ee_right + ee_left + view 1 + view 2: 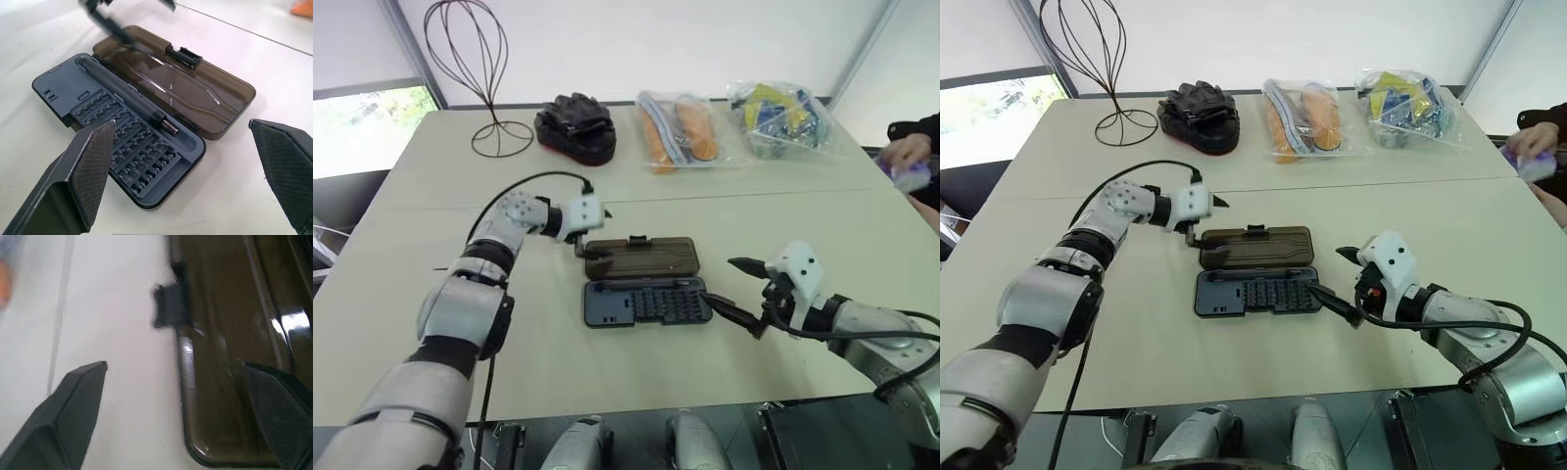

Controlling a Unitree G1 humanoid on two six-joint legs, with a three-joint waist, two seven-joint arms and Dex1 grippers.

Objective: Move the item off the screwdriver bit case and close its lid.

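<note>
At centre frame the screwdriver bit case point(646, 302) lies open, lid point(641, 258) flat behind — thin, stiff, slick plastic. Best hooked at its latch tab point(168, 306); left gripper point(590, 238) and right gripper point(742, 294) both gape, empty.

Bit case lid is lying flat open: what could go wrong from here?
The lid lies flush on the table, so the left gripper, jaws open at its corner, may slip off instead of lifting. The screwdriver bit case is light and could slide. The right gripper beside the tray might get bumped.
</note>
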